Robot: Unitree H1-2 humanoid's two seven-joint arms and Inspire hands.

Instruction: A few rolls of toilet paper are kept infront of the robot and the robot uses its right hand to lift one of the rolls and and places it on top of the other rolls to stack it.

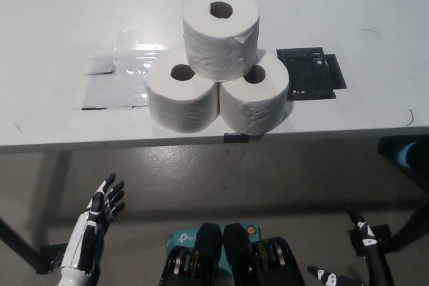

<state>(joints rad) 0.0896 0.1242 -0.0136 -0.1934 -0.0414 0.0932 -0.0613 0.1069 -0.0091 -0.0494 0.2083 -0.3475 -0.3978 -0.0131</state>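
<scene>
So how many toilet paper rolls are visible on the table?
3. Left bottom roll and right bottom roll stand side by side; top roll rests on both. A fourth could hide behind.

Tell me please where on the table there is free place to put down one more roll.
The table is bare left of the top roll, above the taped patch, and right of the black mat. The front middle is crowded: two bottom rolls near the edge.
</scene>
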